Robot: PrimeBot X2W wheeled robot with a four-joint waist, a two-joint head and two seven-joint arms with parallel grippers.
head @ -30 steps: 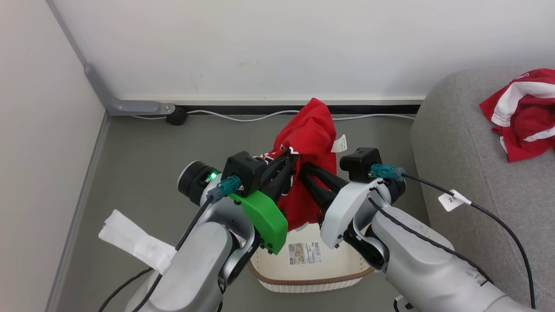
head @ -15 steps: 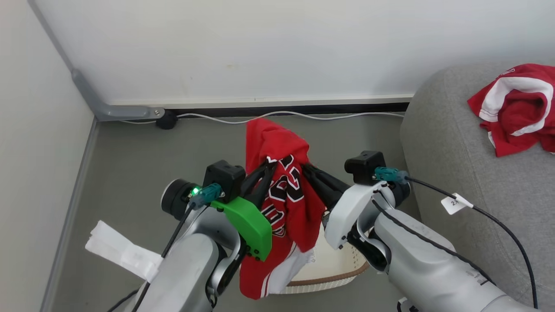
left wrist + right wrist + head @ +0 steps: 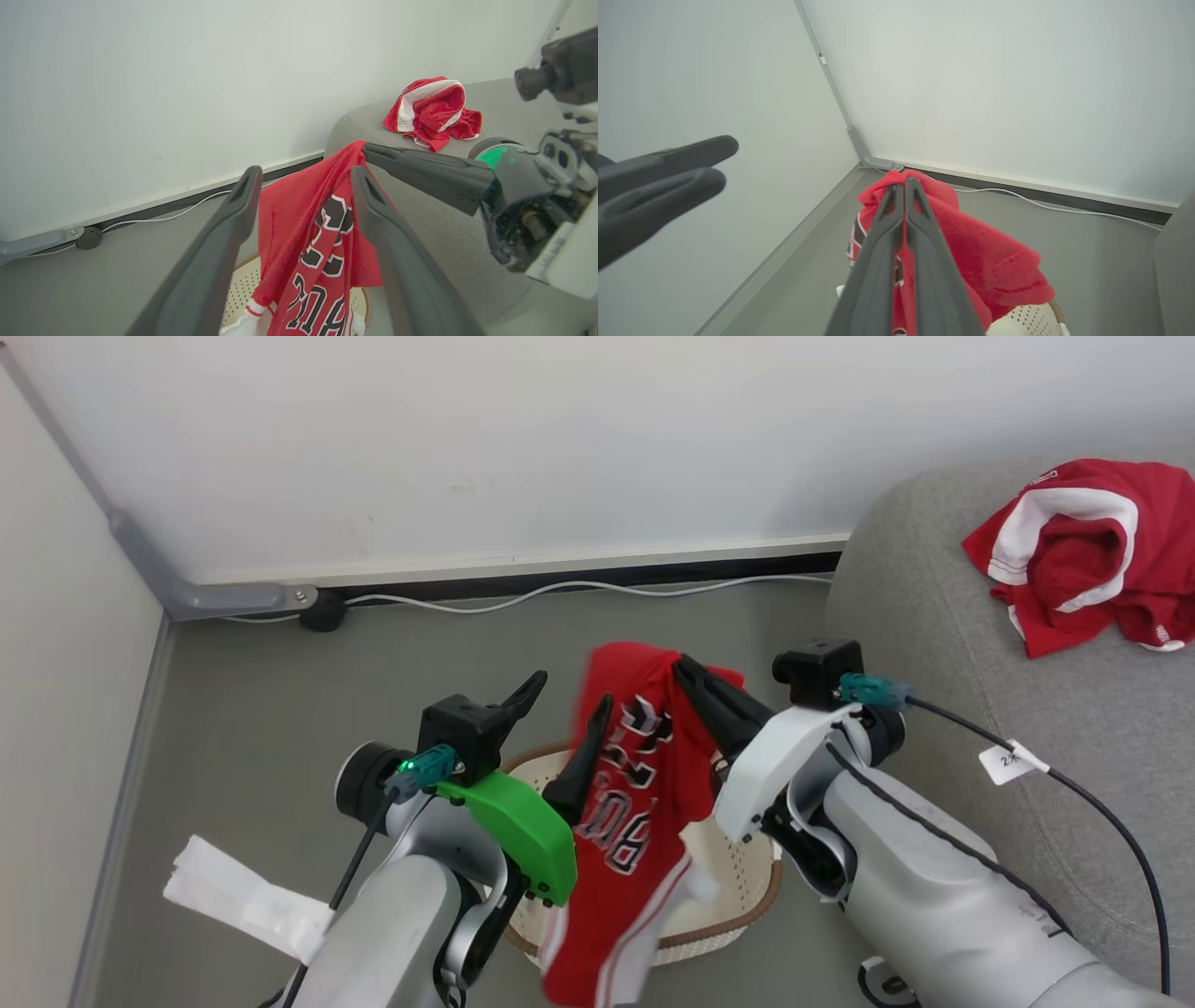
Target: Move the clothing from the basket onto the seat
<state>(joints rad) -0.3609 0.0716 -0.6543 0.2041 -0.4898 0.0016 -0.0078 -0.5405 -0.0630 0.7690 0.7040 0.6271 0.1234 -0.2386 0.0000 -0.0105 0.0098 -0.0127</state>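
A red jersey (image 3: 635, 793) with a black, white-edged number hangs from my right gripper (image 3: 684, 665), which is shut on its top edge. In the right wrist view the right gripper (image 3: 903, 187) pinches the jersey (image 3: 971, 252) between closed fingers. My left gripper (image 3: 567, 694) stands open just left of the cloth, its right finger close beside it. The left wrist view has the left gripper (image 3: 303, 175) spread before the jersey (image 3: 322, 224). Under the jersey the cream basket (image 3: 747, 896) sits on the floor. A second red garment (image 3: 1074, 551) lies crumpled on the grey sofa (image 3: 934, 644).
A white wall rises close ahead and another at the left. Along the skirting runs a white cable (image 3: 560, 590) to a black plug (image 3: 322, 612) beside a grey corner bracket (image 3: 233, 599). A white tag (image 3: 233, 901) hangs from my left arm.
My left gripper has let go of the jersey and opened. The jersey now hangs from the right gripper alone, lower over the basket. The camera has turned towards the sofa.
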